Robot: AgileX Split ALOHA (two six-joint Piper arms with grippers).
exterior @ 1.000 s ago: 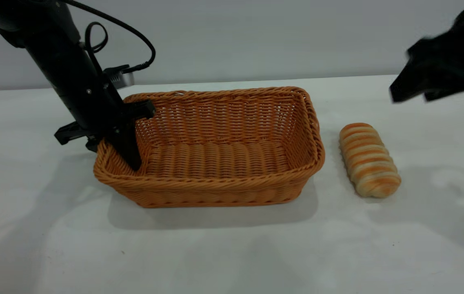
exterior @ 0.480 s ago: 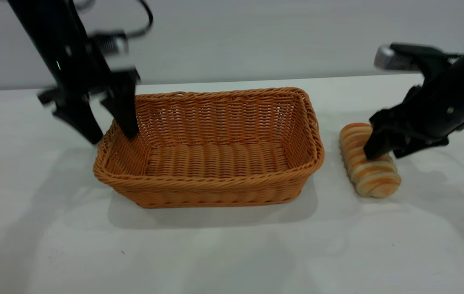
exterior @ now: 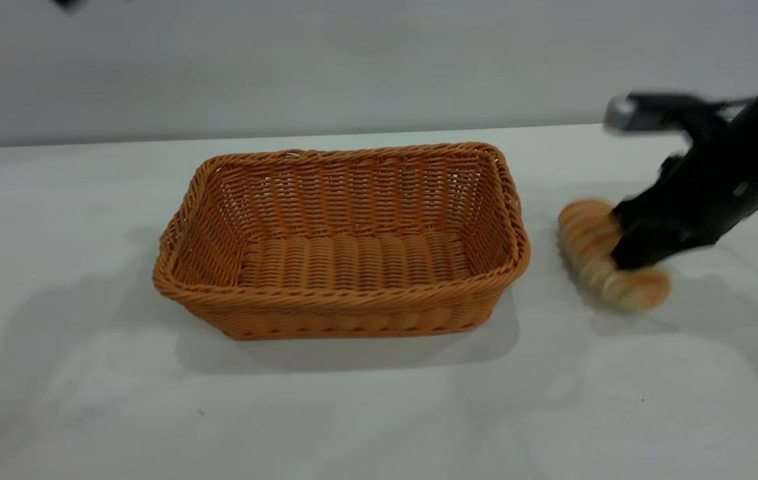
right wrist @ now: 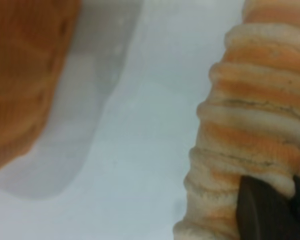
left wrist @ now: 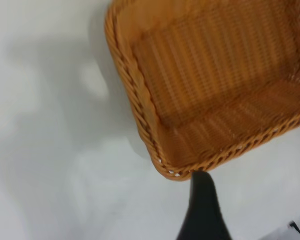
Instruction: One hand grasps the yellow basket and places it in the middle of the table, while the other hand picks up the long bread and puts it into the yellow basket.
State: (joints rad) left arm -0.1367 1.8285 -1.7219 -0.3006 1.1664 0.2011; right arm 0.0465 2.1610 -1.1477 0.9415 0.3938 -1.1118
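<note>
The yellow basket [exterior: 345,297] stands empty on the table [exterior: 379,413], near its middle. The long bread [exterior: 589,240] lies to the basket's right, blurred and slightly tilted. My right gripper [exterior: 639,250] is shut on the bread's near half. In the right wrist view a black finger [right wrist: 262,212] presses into the striped bread [right wrist: 255,125], with the basket [right wrist: 25,75] beside it. My left arm is raised out of the exterior view. Its wrist view looks down on the basket [left wrist: 140,100], with one finger [left wrist: 202,200] beyond a corner, open and holding nothing.
A plain grey wall runs behind the table. Bare tabletop lies in front of the basket and to its left. The gap between the basket's right wall and the bread is narrow.
My left gripper has let go of the basket's left rim and risen out of the exterior view. My right gripper came down, closed on the bread, and the bread has shifted.
</note>
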